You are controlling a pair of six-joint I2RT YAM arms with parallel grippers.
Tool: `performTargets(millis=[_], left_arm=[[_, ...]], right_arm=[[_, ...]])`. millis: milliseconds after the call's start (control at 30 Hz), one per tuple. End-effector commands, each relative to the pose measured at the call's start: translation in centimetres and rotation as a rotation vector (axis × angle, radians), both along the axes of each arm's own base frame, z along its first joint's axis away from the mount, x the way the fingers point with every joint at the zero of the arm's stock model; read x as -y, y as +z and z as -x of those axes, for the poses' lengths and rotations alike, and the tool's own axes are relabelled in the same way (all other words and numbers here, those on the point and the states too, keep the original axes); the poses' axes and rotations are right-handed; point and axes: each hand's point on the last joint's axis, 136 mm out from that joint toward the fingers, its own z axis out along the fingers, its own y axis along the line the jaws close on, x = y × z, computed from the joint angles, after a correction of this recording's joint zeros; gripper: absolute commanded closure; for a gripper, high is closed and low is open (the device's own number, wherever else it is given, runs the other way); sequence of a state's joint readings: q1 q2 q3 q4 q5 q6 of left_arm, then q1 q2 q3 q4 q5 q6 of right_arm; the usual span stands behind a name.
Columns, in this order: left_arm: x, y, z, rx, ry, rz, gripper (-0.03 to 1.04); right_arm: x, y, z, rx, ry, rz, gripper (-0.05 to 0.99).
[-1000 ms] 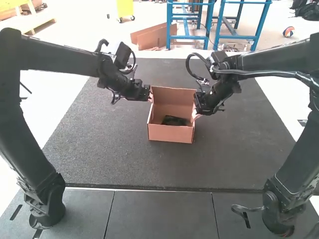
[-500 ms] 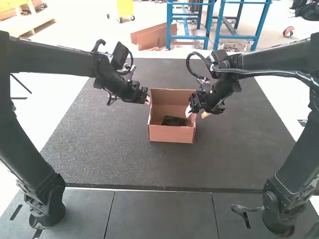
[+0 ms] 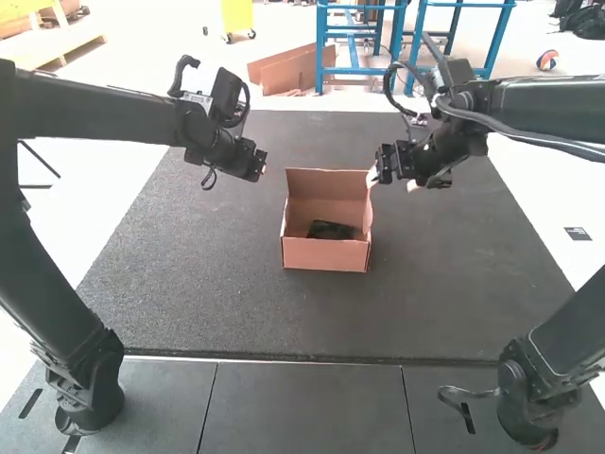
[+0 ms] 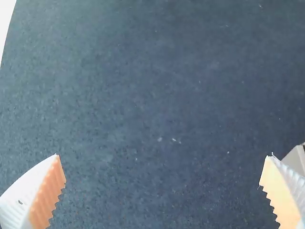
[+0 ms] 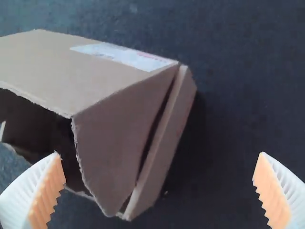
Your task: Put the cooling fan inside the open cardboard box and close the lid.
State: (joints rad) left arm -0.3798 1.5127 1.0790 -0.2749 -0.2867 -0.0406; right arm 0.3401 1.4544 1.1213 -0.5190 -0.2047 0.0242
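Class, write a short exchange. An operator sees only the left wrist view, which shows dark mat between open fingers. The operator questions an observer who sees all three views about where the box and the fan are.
Operator: Dark mat lies under the left gripper. Where is the box?
Observer: In the high view the cardboard box stands on the mat, to the right of the left gripper and a little nearer the camera.
Operator: Is the fan in it yet?
Observer: Yes, the dark cooling fan lies on the floor of the box.
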Motion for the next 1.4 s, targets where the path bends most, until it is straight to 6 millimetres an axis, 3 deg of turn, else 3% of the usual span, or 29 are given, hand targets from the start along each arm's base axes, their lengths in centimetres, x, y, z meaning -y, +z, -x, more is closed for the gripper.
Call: performTargets(millis=[0, 233, 367, 567, 900, 1167, 1367], left_arm=[[-0.4, 5.1, -0.9, 0.130, 0.013, -0.018, 0.04], [2.4, 7.7, -1.4, 0.189, -0.057, 0.042, 0.04], [4.2, 8.5, -1.3, 0.202, -0.100, 0.060, 0.04], [6.6, 9.1, -1.2, 0.204, -0.168, 0.094, 0.04], [9.4, 7.4, -1.7, 0.163, -0.220, 0.118, 0.04], [10.4, 6.2, -2.7, 0.136, -0.227, 0.133, 0.04], [10.6, 5.1, -2.4, 0.095, -0.230, 0.132, 0.04]], right_arm=[[2.5, 2.1, -1.3, 0.110, -0.075, 0.030, 0.03], [7.7, 3.8, -4.2, 0.291, -0.251, 0.169, 0.03], [9.5, 3.9, -4.6, 0.305, -0.287, 0.212, 0.03], [9.3, 3.6, -4.2, 0.275, -0.252, 0.204, 0.03], [8.1, 4.3, -3.1, 0.187, -0.205, 0.143, 0.03], [9.8, 4.1, -3.1, 0.150, -0.238, 0.143, 0.03], [9.9, 3.8, -3.0, 0.137, -0.238, 0.143, 0.03]])
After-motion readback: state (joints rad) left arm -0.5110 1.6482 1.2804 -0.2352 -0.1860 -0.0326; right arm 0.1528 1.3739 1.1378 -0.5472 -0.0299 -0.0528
